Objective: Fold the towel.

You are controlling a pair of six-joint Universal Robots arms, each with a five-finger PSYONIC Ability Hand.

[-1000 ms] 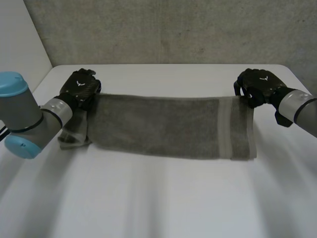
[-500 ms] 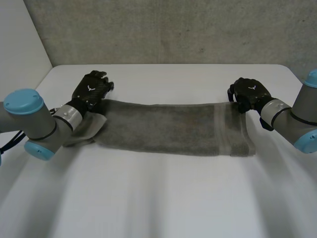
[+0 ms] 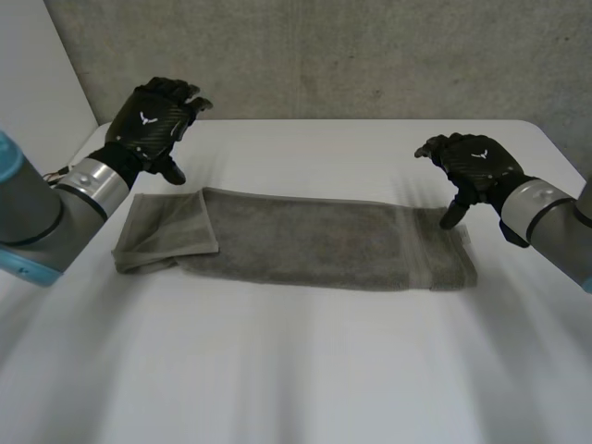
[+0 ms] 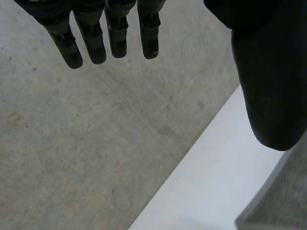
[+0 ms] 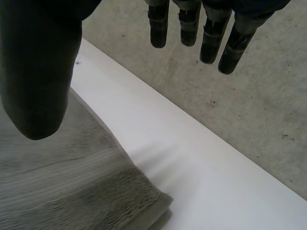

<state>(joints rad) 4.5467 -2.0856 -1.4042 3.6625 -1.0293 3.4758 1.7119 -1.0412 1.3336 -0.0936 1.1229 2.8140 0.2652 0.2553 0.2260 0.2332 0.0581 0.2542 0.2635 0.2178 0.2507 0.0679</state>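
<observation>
A: Head view?
B: The towel (image 3: 305,242) lies in a long strip across the table (image 3: 305,370). The left hand (image 3: 153,125) hangs beyond one end and the right hand (image 3: 476,166) by the other, both spread and holding nothing.
A: Left wrist view?
B: Fingers (image 4: 91,38) straight, with a towel corner beside the thumb.
A: Right wrist view?
B: Fingers (image 5: 192,24) straight and empty, the towel end below the thumb.

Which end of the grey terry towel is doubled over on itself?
The grey towel's end near the left hand: a flap lies folded over it; the end by the right hand has none.
</observation>
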